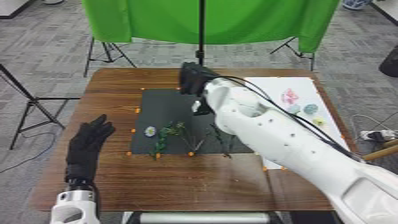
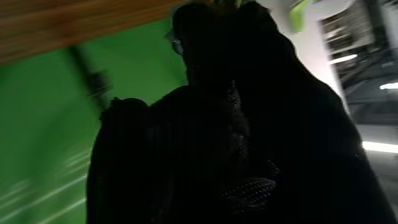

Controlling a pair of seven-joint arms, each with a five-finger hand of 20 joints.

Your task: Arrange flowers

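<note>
My right hand (image 1: 194, 79) is over the back edge of the dark mat (image 1: 160, 107), in the head view. Just below it is a small white thing (image 1: 196, 106) beside something dark; I cannot tell whether the hand holds either. Green-stemmed flowers (image 1: 191, 140) and a pale round bloom (image 1: 150, 131) lie on the mat's front half. Pink (image 1: 290, 96), teal (image 1: 310, 108) and yellow (image 1: 318, 121) blooms are on the white sheet. My left hand (image 1: 87, 142) is open left of the mat. In the right wrist view, near my right hand (image 2: 240, 100), is a light green strip (image 2: 300, 17).
The brown table (image 1: 115, 97) carries the mat and, on its right, the white sheet (image 1: 266, 85). My right arm crosses over the sheet and the mat's right side. Behind the table hangs a green cloth (image 1: 151, 22) with a dark upright pole (image 1: 201, 35) before it.
</note>
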